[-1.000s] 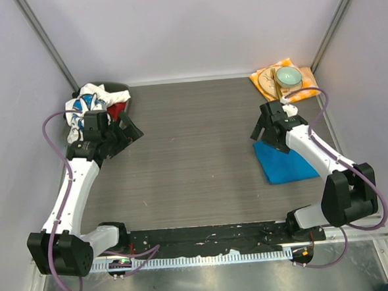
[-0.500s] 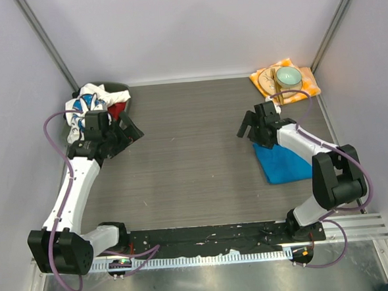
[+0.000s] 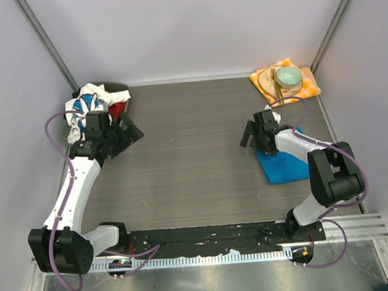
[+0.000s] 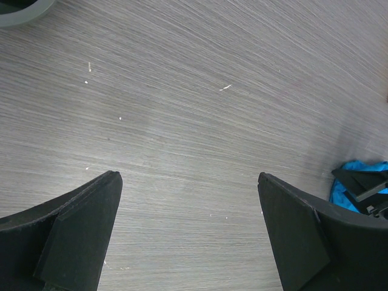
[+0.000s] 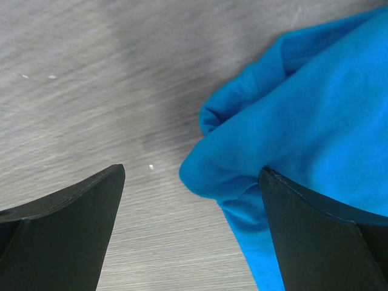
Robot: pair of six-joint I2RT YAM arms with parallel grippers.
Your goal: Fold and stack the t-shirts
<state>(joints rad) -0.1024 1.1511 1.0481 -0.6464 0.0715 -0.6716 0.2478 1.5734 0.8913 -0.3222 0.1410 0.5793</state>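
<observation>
Found blue shirt (image 3: 289,167) lying at right of bench (image 3: 195,158), with right hand (image 3: 251,135) spread wide over its upper-left corner, gripping nothing. Saw white shirt (image 3: 89,102) crumpled at upper left, left hand (image 3: 134,131) beside it, likewise wide open and empty.

The left arm (image 3: 73,187) and right arm (image 3: 294,142) have white shells, black joints and black wedge-shaped jaws; purple cables (image 3: 46,131) loop alongside.

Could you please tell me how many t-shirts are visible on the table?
2. The white daisy-print t-shirt lies crumpled in the far left corner; the blue t-shirt lies on the right side. Red cloth beside the white one may be another garment.
</observation>
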